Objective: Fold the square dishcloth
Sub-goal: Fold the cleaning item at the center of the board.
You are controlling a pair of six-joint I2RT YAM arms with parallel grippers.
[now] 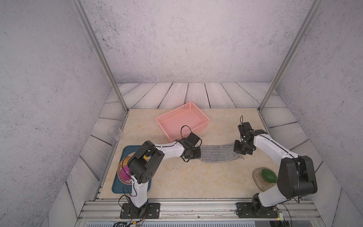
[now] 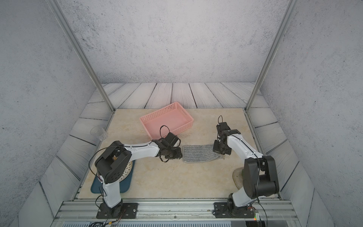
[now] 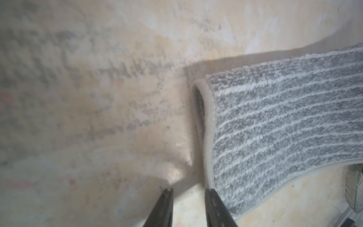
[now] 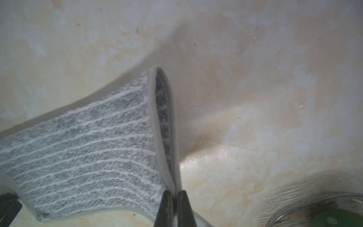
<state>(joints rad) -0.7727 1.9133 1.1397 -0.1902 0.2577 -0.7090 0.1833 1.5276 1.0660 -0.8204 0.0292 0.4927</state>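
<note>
The right gripper (image 4: pixel 174 193) is clamped on the square dishcloth (image 4: pixel 88 157) at its 3 o'clock end.
At 9 o'clock the left gripper (image 3: pixel 188 191) is parted, empty.

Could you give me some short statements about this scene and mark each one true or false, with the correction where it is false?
1. The right claw is shut on the dishcloth at its hemmed edge. True.
2. The left claw grips the dishcloth. False: it is open beside the cloth's edge, holding nothing.
3. The dishcloth lies in the pink basket. False: it lies on the table, in front of the basket.
4. A green fruit rests on a round dish. True.
</note>
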